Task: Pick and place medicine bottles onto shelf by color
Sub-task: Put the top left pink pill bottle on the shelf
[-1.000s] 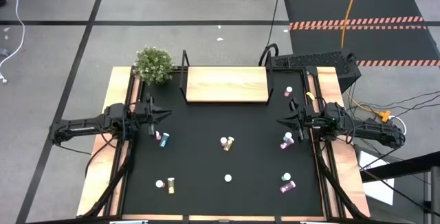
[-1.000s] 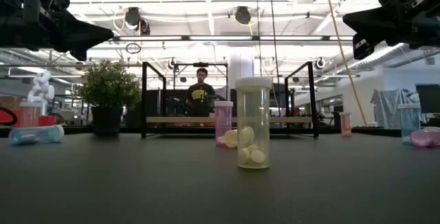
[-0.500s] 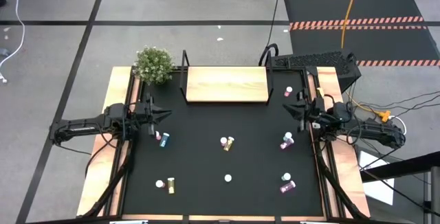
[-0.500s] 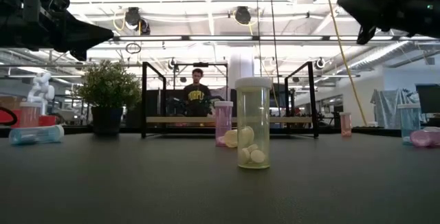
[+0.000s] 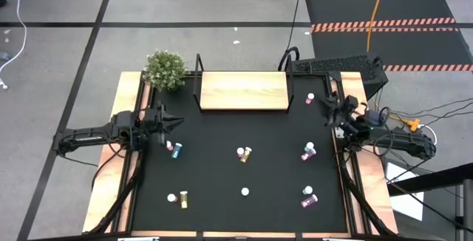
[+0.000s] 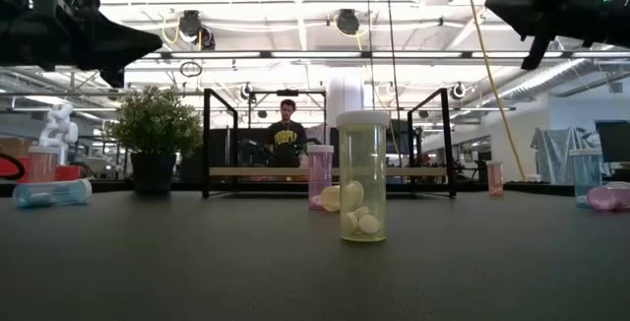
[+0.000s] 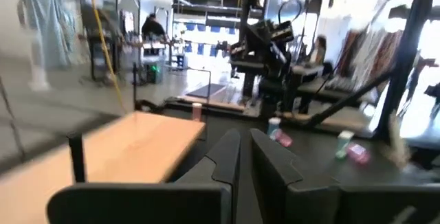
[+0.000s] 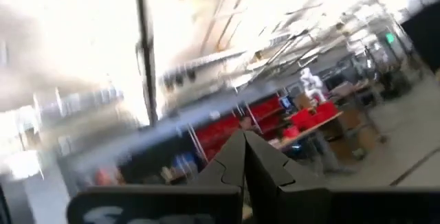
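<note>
Small white-capped medicine bottles are scattered on the black table. A pink one point(image 5: 310, 99) stands right of the wooden shelf point(image 5: 244, 91). A pink and teal pair point(image 5: 173, 149) lies at the left, a yellow one point(image 5: 244, 154) at the centre and a pink one point(image 5: 308, 151) at the right. More bottles point(image 5: 179, 197) point(image 5: 308, 195) are near the front. A pale green bottle point(image 6: 362, 175) stands upright in the low view. My left gripper point(image 5: 177, 123) is shut and empty above the table's left side. My right gripper point(image 5: 322, 103) is shut and empty, high near the pink bottle by the shelf.
A potted plant point(image 5: 165, 69) stands at the far left corner beside the shelf. Wooden side rails point(image 5: 122, 160) run along both table sides. A lone white cap point(image 5: 244, 191) shows near the front centre. A person point(image 6: 286, 134) stands in the room beyond the shelf.
My right gripper has swung from over the right side of the mat toward the table's far right, near the pink bottle beside the shelf. It has turned and risen a little on the way. It has stayed shut. No bottle has moved.
</note>
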Controlling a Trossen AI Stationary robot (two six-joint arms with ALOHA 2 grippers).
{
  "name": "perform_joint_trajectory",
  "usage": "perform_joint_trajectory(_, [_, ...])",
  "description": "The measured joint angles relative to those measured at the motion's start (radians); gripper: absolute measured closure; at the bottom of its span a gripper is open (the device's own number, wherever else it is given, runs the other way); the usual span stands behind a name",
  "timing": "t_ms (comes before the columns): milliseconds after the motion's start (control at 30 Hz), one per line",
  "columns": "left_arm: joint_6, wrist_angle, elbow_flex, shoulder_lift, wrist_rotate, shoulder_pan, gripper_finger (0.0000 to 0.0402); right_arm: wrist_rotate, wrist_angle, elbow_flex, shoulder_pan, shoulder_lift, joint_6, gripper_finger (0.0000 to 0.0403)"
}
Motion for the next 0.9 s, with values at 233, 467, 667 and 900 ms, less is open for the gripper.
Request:
perform_joint_trajectory(233, [-0.286,-0.032,0.000,0.003,-0.073,0.002,0.0369,0.123,0.003,0.000,0.000,0.001,0.168,0.0403])
perform_joint_trajectory(467, [-0.305,-0.048,0.000,0.025,-0.178,0.002,0.0369,0.118,-0.272,0.000,0.000,0.010,0.332,0.0403])
perform_joint_trajectory(667, [-0.532,-0.003,0.000,0.091,-0.309,0.002,0.0369,0.118,-0.390,0.000,0.000,0.028,0.410,0.0403])
perform_joint_trajectory(900, [-0.678,0.224,0.036,0.244,-0.308,-0.017,0.0369,0.043,-0.384,0.000,0.000,0.032,0.361,0.0403])
